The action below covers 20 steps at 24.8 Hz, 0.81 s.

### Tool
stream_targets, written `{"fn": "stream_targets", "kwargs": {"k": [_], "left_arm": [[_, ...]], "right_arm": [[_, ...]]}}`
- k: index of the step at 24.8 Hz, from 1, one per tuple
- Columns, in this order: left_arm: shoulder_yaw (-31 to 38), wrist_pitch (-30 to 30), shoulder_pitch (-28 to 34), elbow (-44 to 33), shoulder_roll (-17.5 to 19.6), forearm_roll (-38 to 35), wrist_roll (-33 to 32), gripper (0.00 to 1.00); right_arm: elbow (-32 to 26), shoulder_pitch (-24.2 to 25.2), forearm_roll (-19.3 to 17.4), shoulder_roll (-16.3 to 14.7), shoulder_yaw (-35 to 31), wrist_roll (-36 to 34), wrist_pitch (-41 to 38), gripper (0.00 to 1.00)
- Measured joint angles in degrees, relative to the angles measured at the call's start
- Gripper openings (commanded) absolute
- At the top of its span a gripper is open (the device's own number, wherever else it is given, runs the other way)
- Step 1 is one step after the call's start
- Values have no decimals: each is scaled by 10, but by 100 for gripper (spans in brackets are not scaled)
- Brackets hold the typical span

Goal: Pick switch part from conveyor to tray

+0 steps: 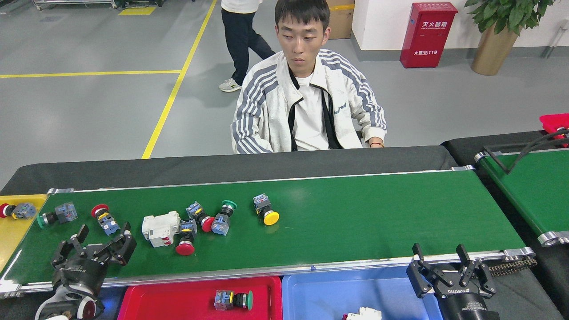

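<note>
The conveyor (pixel 355 213) is a long green belt running across the view. Several switch parts lie on its left half: a green-capped one (pixel 55 215), a red-capped one (pixel 103 218), a white breaker (pixel 160 228), a red mushroom button (pixel 186 240) and a yellow-capped one (pixel 266 211). My left gripper (pixel 104 238) hangs open over the belt's near left, just in front of the red-capped part, holding nothing. My right gripper (pixel 438 251) is open and holds nothing at the belt's near right rail. The red tray (pixel 146 298) holds a green-capped switch (pixel 233 300).
A blue tray (pixel 320 295) with a white part (pixel 364 314) sits beside the red one. A yellow bin (pixel 18 231) at the belt's left end holds a red-capped switch (pixel 15 210). A seated person (pixel 306 106) faces me across the belt. A second green belt (pixel 533 186) stands at right.
</note>
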Motion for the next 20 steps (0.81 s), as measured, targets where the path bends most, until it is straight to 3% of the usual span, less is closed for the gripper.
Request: {"fn": "stream_targets", "kwargs": {"k": [3, 5, 7, 9, 12, 17, 20], "left_arm": [[-16, 40, -40, 65, 12, 0, 2, 97], [-30, 72, -76, 118, 26, 0, 5, 89], [-39, 100, -109, 168, 38, 0, 15, 68], [-41, 119, -142, 224, 46, 0, 41, 37], [-41, 130, -165, 276, 49, 2, 81, 17], [-42, 119, -151, 279, 52, 2, 115, 6], [-42, 44, -85, 182, 52, 12, 128, 6]], "right_arm": [[0, -1, 0, 0, 11, 0, 0, 100], [0, -1, 0, 0, 28, 0, -1, 100], [0, 0, 0, -3, 33, 0, -1, 100], [0, 1, 0, -9, 34, 0, -1, 100], [0, 1, 0, -10, 35, 0, -1, 100], [0, 3, 1, -10, 43, 1, -1, 100], [0, 10, 1, -10, 43, 1, -2, 100]]}}
